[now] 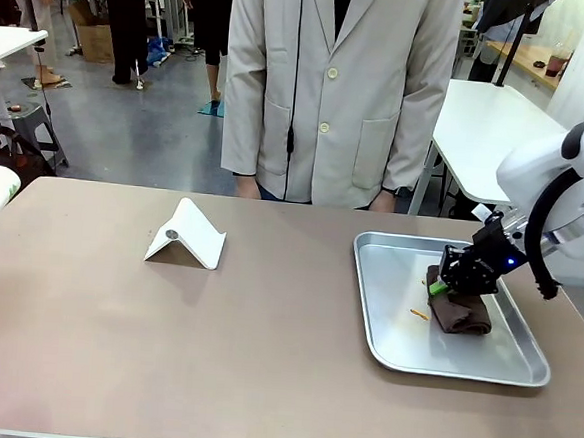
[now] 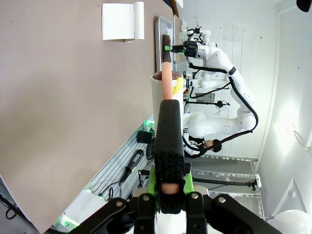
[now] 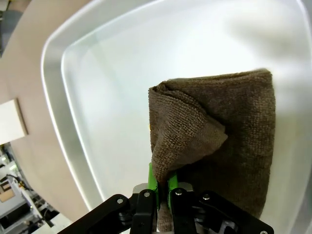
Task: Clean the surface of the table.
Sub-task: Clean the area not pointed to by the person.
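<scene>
Table [image 1: 162, 350]: brownish top, lying under both grippers and stretching from the right gripper across to the left one.
Right gripper [image 1: 440, 286]: green pads pressed together on a raised fold of the brown cloth [image 1: 461, 313], tilted down into the tray.
Cloth: bunched directly under the right gripper's fingertips, the rest lying flat on the tray floor.
Tray [image 1: 394, 336]: silver, beneath the right gripper, resting on the table.
Orange bit [image 1: 420, 313]: on the tray floor, just beside the cloth.
Left gripper [image 2: 168, 187]: clamped on the black grip of a long-handled tool [image 2: 169, 141].
White cylinder [image 2: 158, 92]: by the tool's pink shaft, ahead of the left gripper's fingers.
White folded stand [image 1: 186, 234]: on the table, between the two grippers.
Person [image 1: 331, 91]: standing beyond the table's far edge, past both grippers.
</scene>
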Motion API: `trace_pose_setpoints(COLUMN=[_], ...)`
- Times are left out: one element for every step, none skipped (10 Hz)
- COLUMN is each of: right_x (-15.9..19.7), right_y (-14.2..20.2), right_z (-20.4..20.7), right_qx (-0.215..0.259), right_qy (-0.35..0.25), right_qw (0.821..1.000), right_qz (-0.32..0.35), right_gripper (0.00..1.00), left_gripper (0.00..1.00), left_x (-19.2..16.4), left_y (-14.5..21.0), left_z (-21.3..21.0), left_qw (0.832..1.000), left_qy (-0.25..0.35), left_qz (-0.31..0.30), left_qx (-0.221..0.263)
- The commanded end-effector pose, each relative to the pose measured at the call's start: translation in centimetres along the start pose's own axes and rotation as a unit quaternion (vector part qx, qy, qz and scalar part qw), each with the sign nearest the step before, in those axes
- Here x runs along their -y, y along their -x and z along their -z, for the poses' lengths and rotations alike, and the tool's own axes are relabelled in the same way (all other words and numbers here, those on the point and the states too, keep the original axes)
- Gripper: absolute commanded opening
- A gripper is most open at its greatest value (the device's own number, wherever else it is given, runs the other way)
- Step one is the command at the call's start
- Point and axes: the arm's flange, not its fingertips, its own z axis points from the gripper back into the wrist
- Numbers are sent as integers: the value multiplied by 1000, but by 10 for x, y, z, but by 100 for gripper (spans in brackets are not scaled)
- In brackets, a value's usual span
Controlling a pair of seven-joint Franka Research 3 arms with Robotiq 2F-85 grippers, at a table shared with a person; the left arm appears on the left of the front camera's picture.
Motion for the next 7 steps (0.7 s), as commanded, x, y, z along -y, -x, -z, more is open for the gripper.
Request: trace_pose_setpoints(right_x=[-10, -16, -24, -32, -39, -48, -58], right_y=[1, 4, 6, 9, 11, 14, 16], right_z=[24, 32, 38, 43, 49, 55, 61], right_qx=[-7, -13, -18, -12, -3, -7, -11], right_qy=[-41, -58, -75, -77, -78, -84, -91], right_qw=[999, 998, 997, 997, 996, 996, 995], right_qz=[-14, -16, -21, -28, -36, -41, -47], right_gripper=[9, 9, 9, 9, 9, 9, 9], left_gripper=[22, 22, 22, 22, 22, 22, 22], left_x=[4, 4, 4, 4, 4, 4, 4], left_y=[0, 0, 0, 0, 0, 0, 0], left_z=[-1, -1, -1, -1, -1, -1, -1], left_qw=[1000, 1000, 1000, 1000, 1000, 1000, 1000], left_qy=[6, 6, 6, 6, 6, 6, 6], left_qz=[-3, -3, -3, -3, -3, -3, -3], left_qx=[8, 8, 8, 8, 8, 8, 8])
